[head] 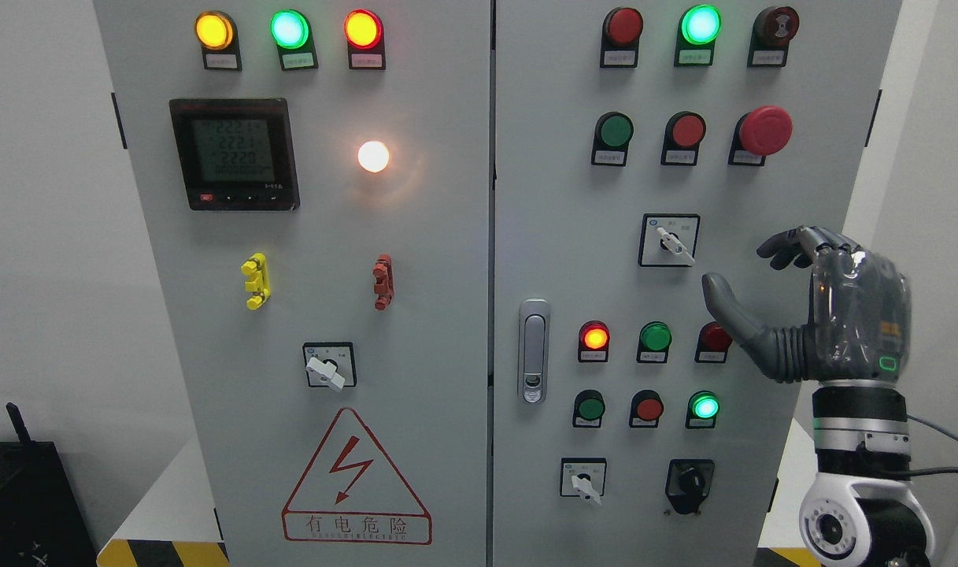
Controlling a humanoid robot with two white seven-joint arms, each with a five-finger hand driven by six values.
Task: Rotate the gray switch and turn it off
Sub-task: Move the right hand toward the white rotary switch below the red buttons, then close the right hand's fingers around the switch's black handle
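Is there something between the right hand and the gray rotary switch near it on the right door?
Nothing visible. The right hand is open, just right of the gray switch, with only bare panel between them.

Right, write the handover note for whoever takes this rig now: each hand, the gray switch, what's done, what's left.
Right hand: raised in front of the cabinet's right door, fingers open, thumb out, holding nothing.
Left hand: not in view.
Gray switch: on the right door, just up and left of the right hand; its lever points down-right. The hand is close but not touching it.
Done: hand brought near the switch.
Left: close the fingers on the lever, rotate it to off. Two similar rotary switches sit lower on the panel, so I take the nearest as the target.
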